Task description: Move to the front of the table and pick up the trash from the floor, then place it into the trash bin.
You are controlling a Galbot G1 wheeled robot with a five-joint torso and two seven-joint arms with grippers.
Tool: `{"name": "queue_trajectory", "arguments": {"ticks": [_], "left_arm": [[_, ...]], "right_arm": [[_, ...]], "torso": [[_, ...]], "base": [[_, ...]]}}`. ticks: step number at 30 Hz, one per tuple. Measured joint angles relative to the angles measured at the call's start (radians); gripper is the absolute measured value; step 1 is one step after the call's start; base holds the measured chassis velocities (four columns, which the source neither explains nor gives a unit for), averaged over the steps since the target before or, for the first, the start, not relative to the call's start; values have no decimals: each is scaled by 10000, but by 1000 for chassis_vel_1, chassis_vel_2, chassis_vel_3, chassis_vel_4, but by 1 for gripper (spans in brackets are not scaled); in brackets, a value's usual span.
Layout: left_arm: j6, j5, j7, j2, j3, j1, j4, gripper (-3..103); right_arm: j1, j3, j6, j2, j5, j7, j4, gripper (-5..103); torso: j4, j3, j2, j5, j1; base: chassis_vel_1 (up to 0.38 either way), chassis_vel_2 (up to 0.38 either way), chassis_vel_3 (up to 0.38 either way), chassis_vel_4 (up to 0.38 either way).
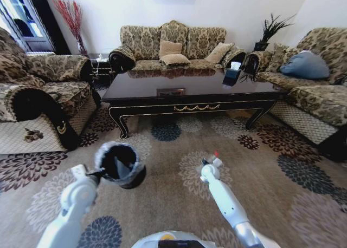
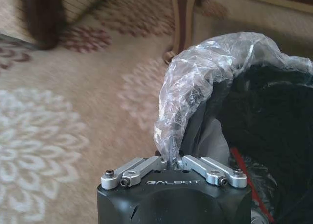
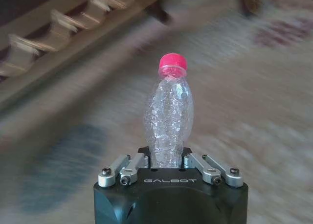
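Now the clear plastic bottle (image 3: 168,119) with the red cap stands up out of my right gripper (image 3: 167,161), whose fingers are closed on its base, above the floral carpet (image 1: 271,183). Beside it, my left gripper (image 2: 171,161) pinches the bagged rim of the trash bin (image 1: 120,164), held tilted off the carpet, with the table (image 1: 190,93) well beyond both.

A patterned floral carpet (image 1: 179,150) covers the floor; on it stands the dark glossy table (image 1: 190,88) on curved legs, with a small dark box (image 1: 231,76) (white tissue on top) near its far right corner and a flat object (image 1: 170,92) at the front edge
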Motion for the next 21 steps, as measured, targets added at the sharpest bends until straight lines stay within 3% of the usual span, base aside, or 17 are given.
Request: {"name": "queue_trajectory", "arguments": {"ticks": [1, 5, 11, 14, 21], "left_arm": [[0, 0, 0, 0, 0, 0, 0, 2], [2, -40, -55, 165, 995, -792, 493, 2], [-7, -1057, -461, 391, 1925, -2059, 1303, 1], [-4, -1272, -560, 250, 2250, -2477, 1696, 1], [-6, -1357, -619, -282, 3149, -3639, 2830, 1]], "right_arm": [[0, 0, 0, 0, 0, 0, 0, 26], [76, -1138, 1093, -722, -152, -668, 1478, 26], [572, -2773, 2337, -1293, -919, -1743, 2532, 26], [906, -3496, 2657, -1253, -1455, -1906, 2688, 26], [1514, -4733, 2950, -1360, -2655, -1906, 3026, 26]], "torso": [[0, 0, 0, 0, 0], [-4, 0, -1, -2, 0], [-6, 1, -1, -2, 0], [5, 1, -1, 0, 0], [-5, 2, -2, -4, 1]], "base": [[0, 0, 0, 0], [0, 0, 0, 0], [0, 0, 0, 0], [0, 0, 0, 0], [0, 0, 0, 0]]}}
